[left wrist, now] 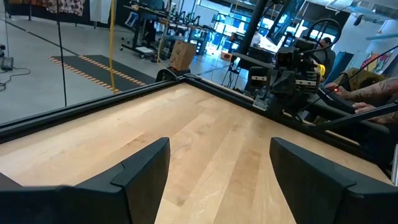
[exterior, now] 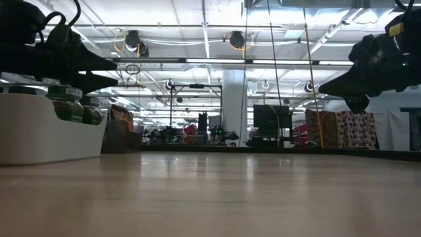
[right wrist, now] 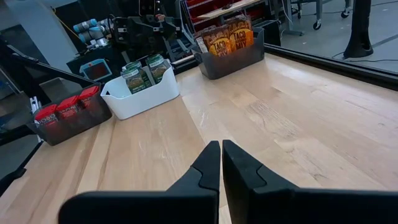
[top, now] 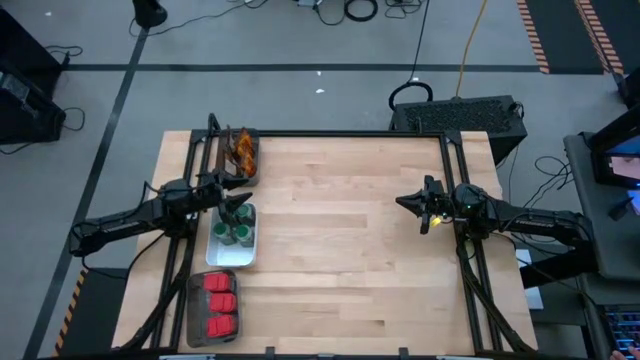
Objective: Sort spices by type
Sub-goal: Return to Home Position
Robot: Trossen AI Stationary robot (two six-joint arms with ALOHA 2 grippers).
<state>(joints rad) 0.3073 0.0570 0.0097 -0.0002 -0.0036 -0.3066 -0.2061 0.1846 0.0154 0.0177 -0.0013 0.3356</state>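
Three bins line the bench's [top: 350, 250] left edge, each holding one kind of spice: brown-orange sachets [right wrist: 230, 38] in a dark bin [right wrist: 233, 62] at the corner shown top-left in the high view; green-lidded jars [right wrist: 144, 70] in a white bin [right wrist: 146, 99] at mid-edge; red packets [right wrist: 65, 106] in a second dark bin [right wrist: 81, 126] by the other left corner. The left gripper [top: 242, 204] hovers over the white bin with its fingers spread wide and nothing between them; the right gripper [right wrist: 221, 146] hangs above bare wood near the middle of the right edge, fingers pressed together, empty.
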